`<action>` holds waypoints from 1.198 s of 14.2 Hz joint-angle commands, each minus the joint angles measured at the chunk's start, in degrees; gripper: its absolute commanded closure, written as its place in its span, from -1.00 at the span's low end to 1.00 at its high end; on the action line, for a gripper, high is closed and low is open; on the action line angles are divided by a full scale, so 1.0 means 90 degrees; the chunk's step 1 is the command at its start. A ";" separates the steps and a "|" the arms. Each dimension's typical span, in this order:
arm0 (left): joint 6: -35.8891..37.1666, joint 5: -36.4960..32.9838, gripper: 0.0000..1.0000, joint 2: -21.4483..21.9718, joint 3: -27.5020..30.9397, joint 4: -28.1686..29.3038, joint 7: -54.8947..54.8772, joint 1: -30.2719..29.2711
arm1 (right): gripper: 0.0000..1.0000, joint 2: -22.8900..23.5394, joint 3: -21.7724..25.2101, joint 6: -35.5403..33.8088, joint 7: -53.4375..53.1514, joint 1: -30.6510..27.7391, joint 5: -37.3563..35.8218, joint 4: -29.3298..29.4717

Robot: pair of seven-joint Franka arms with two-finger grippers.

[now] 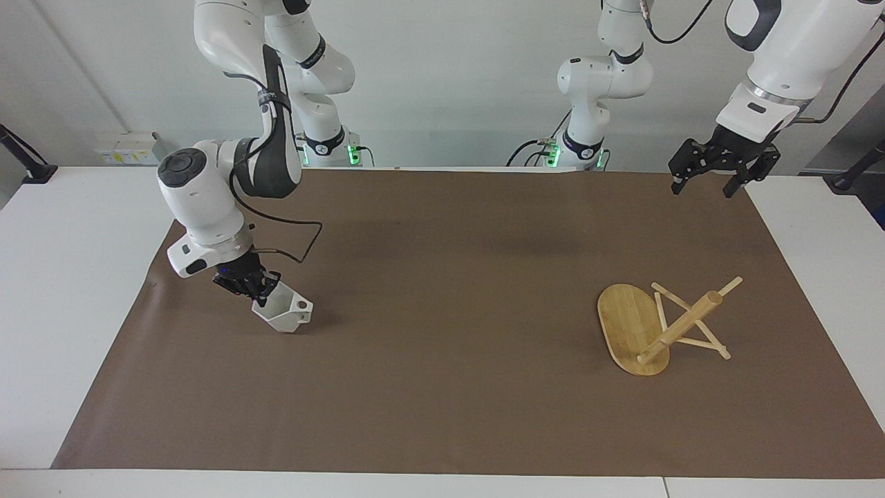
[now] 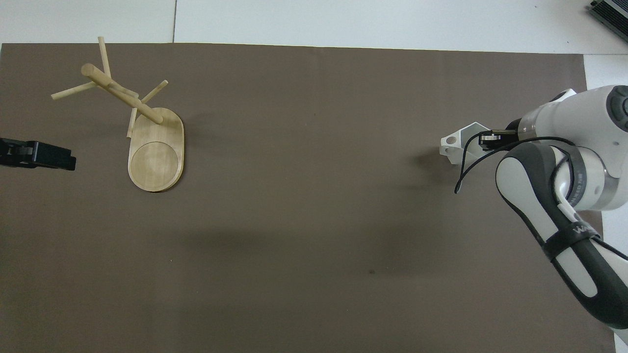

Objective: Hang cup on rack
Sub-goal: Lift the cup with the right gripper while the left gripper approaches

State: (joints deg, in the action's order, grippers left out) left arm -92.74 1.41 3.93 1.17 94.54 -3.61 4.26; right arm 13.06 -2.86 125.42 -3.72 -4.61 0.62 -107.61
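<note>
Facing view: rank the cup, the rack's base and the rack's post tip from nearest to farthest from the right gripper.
1. The cup, clamped at its rim by the right gripper.
2. The rack's base, at the left arm's end of the mat.
3. The rack's post tip, slightly past the base.
</note>
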 commanded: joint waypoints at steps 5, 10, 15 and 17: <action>0.0032 0.0067 -1.00 0.0198 -0.0013 0.0255 0.0078 -0.0131 | 1.00 -0.0151 -0.0053 -0.1462 0.0003 -0.0035 0.0019 0.0764; 0.0187 0.0117 -1.00 0.0384 -0.0081 0.0599 0.0742 -0.0053 | 1.00 -0.0366 -0.0053 -0.2284 0.0003 -0.0035 0.0019 0.1126; 0.0072 0.0117 -1.00 0.0832 -0.0237 0.1436 0.1969 0.0132 | 1.00 -0.0776 -0.0092 -0.3044 0.0003 -0.0025 0.0009 0.1301; 0.0157 0.0524 -1.00 0.0901 -0.0238 0.1536 0.2420 0.0269 | 1.00 -0.0864 -0.0335 -0.3261 -0.0075 -0.0025 0.0078 0.1380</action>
State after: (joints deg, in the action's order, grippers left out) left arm -90.80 3.07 9.02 -1.53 104.68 13.95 5.17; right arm 6.23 -3.90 98.21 -3.72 -4.62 0.73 -96.02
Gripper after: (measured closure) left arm 0.000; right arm 0.965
